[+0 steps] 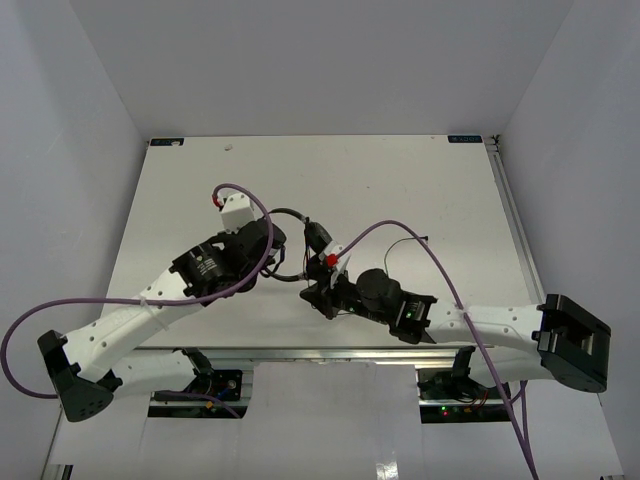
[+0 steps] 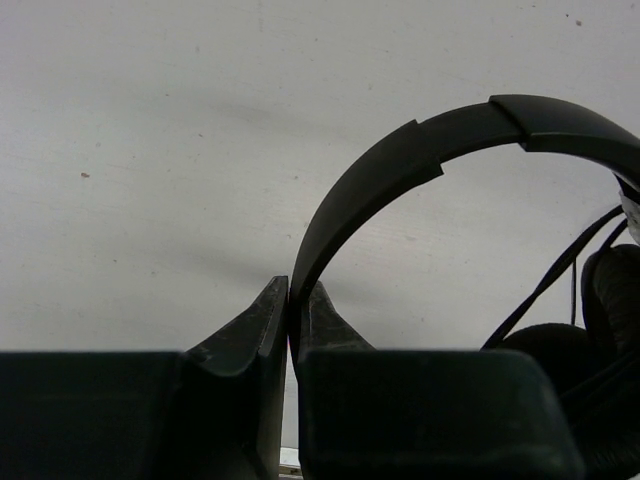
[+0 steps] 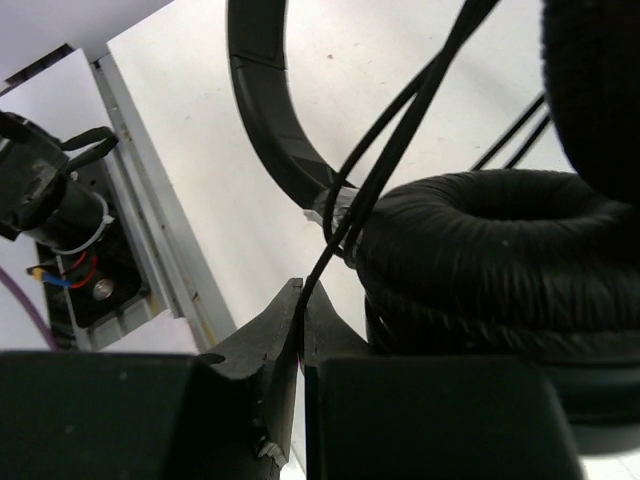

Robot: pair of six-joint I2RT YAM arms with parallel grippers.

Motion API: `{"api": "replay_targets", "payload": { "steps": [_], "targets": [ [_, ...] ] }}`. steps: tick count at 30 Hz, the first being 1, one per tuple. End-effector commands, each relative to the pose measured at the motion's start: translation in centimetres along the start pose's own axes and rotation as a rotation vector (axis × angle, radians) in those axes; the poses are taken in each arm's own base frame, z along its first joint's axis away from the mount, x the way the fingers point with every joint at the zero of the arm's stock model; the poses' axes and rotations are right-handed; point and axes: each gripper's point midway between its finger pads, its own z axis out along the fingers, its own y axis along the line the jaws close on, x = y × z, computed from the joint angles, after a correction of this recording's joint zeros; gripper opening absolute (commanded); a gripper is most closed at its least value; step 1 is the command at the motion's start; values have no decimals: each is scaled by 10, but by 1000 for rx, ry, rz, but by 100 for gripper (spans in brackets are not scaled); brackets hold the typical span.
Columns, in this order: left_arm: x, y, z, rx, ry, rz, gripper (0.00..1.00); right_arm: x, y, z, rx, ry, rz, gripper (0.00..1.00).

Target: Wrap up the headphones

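The headphones (image 1: 290,214) are held up above the middle of the table (image 1: 400,180). The left gripper (image 2: 291,305) is clamped on the headband (image 2: 400,160). The right gripper (image 3: 303,305), at their 4 o'clock, pinches the cord (image 3: 400,130). Slack cord trails toward 3 o'clock, but the wrapping looks well under way, with several strands already round the headphones.

Wht table (image 1: 400,180), pale grey walls (image 1: 300,60).

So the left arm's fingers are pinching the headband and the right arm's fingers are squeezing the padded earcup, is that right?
Not quite. The right arm's fingers are shut on the thin cord, with the padded earcup just beside them, as the right wrist view shows. The left arm's fingers do pinch the headband.
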Motion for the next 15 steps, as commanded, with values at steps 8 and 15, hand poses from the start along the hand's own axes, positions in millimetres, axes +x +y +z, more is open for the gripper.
{"api": "replay_targets", "payload": {
  "steps": [8,15],
  "targets": [
    [-38,-15,-25,134,-74,-183,0,21,-16,2,41,-80,-80,16],
    [-39,-16,-29,155,-71,-190,0,31,-18,6,27,-107,-132,20]
  ]
}}
